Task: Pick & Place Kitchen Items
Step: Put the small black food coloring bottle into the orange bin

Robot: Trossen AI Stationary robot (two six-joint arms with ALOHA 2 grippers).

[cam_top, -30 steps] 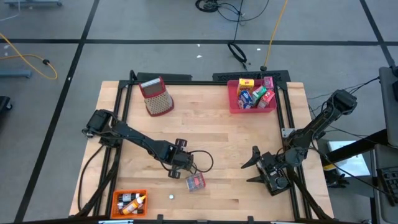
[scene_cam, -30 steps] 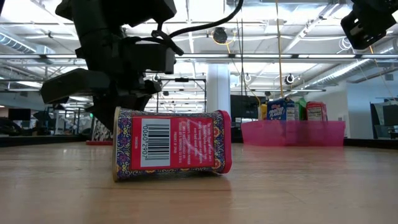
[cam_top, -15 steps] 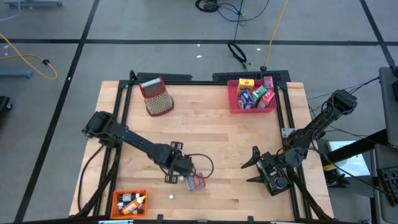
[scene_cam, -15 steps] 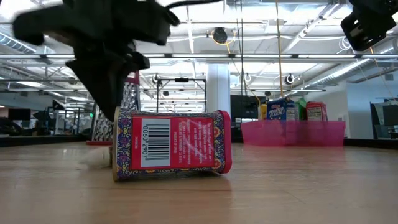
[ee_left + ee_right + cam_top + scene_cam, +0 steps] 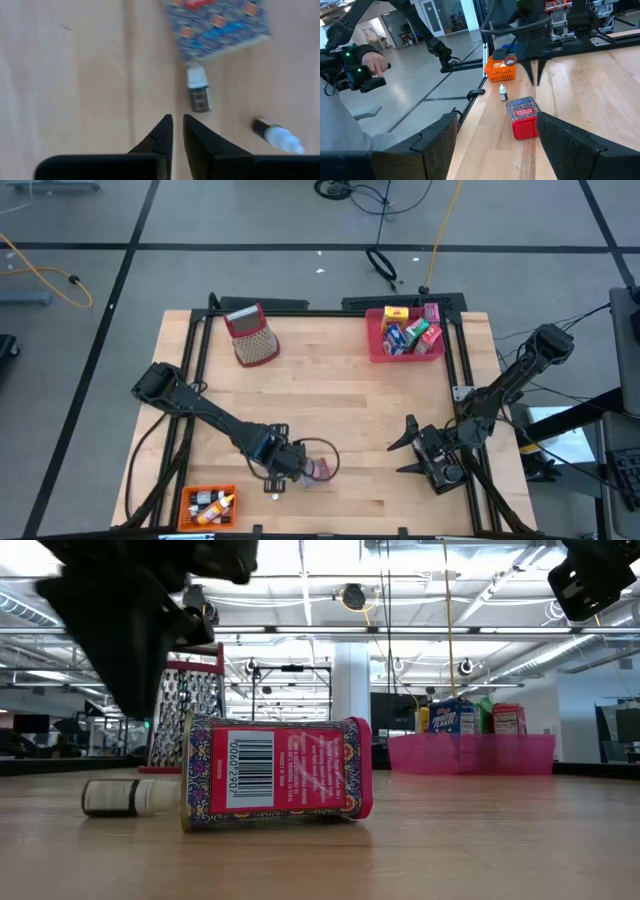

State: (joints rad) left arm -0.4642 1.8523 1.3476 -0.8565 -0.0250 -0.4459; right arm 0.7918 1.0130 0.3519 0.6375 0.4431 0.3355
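Observation:
A red patterned box lies on its side on the wood table, barcode toward the low camera. A small dark bottle with a white cap lies on the table just off one end of the box. Another small bottle stands farther off and shows as a white speck. My left gripper hangs above the table beside the box, pointing down, shut with only a slit between its fingers and nothing in it. My right gripper waits wide open at the right.
A pink tray with several packets stands at the far right. A red-topped mesh grater stands at the far left. An orange tray with small bottles sits at the near left corner. Bare wood lies between them.
My left gripper has moved toward the table's near edge and risen, rolling about its own axis. In the low view it has cleared away from behind the box, and the small bottle now shows lying beside the box. The box has stayed put.

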